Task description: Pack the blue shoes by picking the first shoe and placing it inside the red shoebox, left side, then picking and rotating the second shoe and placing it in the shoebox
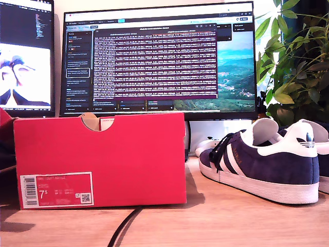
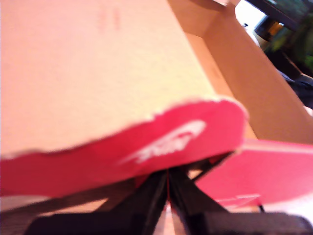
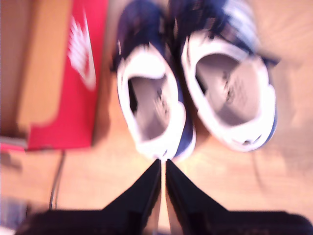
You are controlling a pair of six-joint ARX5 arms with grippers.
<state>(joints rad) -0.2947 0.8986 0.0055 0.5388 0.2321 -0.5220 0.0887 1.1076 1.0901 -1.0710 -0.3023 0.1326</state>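
Blue shoes (image 3: 195,88) beyond second hand (image 3: 163,164)

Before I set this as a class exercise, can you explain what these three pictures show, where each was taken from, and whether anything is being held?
One picture comes from a fixed camera at desk level. It shows the red shoebox and the blue shoes standing on the wooden desk, with monitors and a plant behind. The other two come from cameras riding on two robot arms. My first gripper hovers by the box's flap; my second gripper hangs above the shoes. Both sets of fingers are closed and hold nothing. No shoe is packed yet.
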